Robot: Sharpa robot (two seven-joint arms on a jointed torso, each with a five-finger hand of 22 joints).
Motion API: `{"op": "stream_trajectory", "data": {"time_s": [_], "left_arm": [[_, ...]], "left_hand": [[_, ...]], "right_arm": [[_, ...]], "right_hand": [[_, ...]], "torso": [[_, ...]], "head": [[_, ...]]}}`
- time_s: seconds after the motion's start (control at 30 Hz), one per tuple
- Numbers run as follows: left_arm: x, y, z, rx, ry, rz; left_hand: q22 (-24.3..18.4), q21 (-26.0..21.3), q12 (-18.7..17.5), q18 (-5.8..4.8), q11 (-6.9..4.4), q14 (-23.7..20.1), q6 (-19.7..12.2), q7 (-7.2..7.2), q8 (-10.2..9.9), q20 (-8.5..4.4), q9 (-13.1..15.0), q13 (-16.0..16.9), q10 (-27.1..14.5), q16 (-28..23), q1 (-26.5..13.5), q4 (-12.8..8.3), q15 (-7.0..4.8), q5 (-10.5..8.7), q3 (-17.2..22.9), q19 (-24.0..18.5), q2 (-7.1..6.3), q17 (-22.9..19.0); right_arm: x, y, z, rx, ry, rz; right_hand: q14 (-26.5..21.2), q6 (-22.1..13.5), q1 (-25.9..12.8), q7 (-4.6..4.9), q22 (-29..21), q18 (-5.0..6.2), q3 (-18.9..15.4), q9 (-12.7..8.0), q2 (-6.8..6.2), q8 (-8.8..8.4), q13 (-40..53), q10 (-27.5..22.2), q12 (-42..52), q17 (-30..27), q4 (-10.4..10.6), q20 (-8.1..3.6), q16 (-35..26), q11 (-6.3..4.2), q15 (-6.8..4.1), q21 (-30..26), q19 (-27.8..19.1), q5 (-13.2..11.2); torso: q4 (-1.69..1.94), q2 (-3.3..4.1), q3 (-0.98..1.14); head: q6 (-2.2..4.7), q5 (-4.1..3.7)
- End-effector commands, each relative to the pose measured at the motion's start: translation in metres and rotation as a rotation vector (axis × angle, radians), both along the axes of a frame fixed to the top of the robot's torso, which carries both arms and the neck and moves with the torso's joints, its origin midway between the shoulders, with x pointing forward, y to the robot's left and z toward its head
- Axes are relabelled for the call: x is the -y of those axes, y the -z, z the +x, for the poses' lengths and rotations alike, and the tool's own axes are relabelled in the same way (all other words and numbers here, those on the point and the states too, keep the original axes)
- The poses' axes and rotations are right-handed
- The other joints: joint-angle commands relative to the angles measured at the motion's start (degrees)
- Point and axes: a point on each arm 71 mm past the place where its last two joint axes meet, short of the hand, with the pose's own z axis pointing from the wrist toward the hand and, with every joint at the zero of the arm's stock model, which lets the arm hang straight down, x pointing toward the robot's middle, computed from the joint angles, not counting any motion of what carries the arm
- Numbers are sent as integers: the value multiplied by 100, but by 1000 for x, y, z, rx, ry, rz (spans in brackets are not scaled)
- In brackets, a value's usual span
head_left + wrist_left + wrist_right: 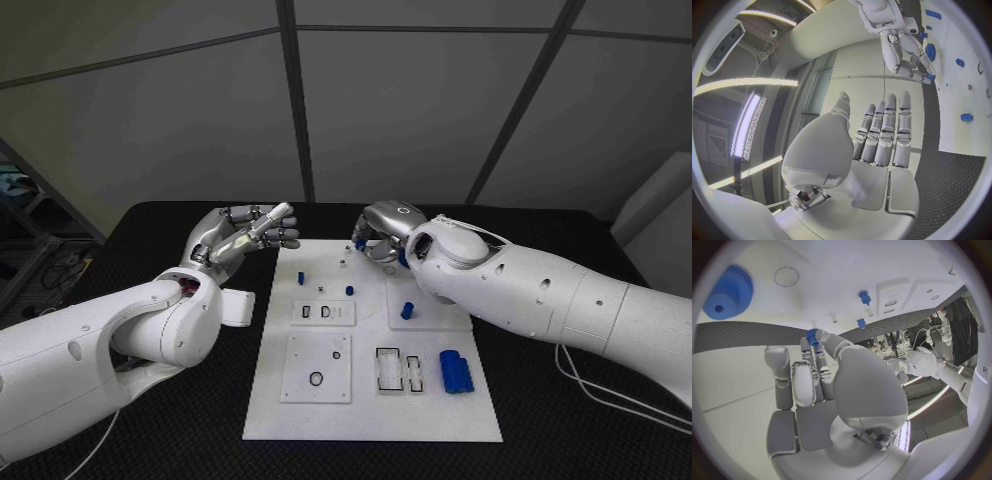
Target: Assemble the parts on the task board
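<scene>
Right hand poised over the far end of the task board, pinching a small blue part at its fingertips; left hand raised off the board's far left corner, fingers straight and pressed side by side, holding nothing; blue gear flat on the board just beside the right hand; blue cylinder near the board's right edge. Risk, as judged: thin pinch could slip and drop the part; tilted descent could jam it at its seat.
</scene>
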Motion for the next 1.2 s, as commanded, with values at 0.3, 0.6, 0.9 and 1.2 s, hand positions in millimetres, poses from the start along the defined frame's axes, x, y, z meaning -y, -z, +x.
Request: {"op": "stream_trajectory", "data": {"time_s": [0.3, 0.6, 0.9, 1.2], "left_arm": [[2, -3, 0, 11, 19, -1], [3, -4, 0, 12, 21, -1], [3, -5, -1, 13, 24, -2], [4, -5, -1, 14, 25, -2]], "left_hand": [[-10, -39, -29, 38, 25, -5, -8, 50, -35, 1, -8, -5, -32, -24, -36, -25, 26, -29, -9, 24, 47, 7], [-10, -39, -29, 38, 25, -5, -8, 50, -35, 1, -8, -5, -32, -24, -36, -25, 26, -29, -9, 24, 47, 7], [-14, -43, -39, 38, 27, -6, -13, 53, -43, 2, -9, -5, -40, -30, -36, -29, 28, -29, -12, 25, 47, 8], [-17, -46, -45, 37, 30, -6, -17, 56, -48, 3, -9, -6, -47, -34, -37, -32, 29, -29, -15, 26, 47, 9]], "right_arm": [[-10, -2, 6, 20, 0, 27], [-14, 1, 9, -5, -1, 8], [-17, 4, 13, -18, 4, -2], [-20, 6, 15, -32, 6, -7]], "right_hand": [[308, 34, 38, 15, 21, -63, 50, 6, 1, -1, 1, 187, -41, 8, -10, -9, 22, -139, -44, 36, 31, 26], [308, 29, 26, 19, 19, -62, 51, 6, -6, -8, -1, 183, -50, 12, -9, -7, 28, -135, -40, 40, 21, 22], [307, 21, 5, 23, 29, -63, 50, 5, -14, -20, -3, 174, -62, 18, -3, -2, 36, -129, -33, 51, 11, 14], [306, 3, -19, 25, 33, -63, 51, 2, -24, -39, -7, 153, -76, 21, 3, 4, 43, -122, -24, 60, -5, 9]], "torso": [[12, 8, -1], [10, 17, 3], [13, 24, 2], [3, 24, 2]], "head": [[-16, 12], [-34, 16], [-47, 24], [-69, 37]]}}
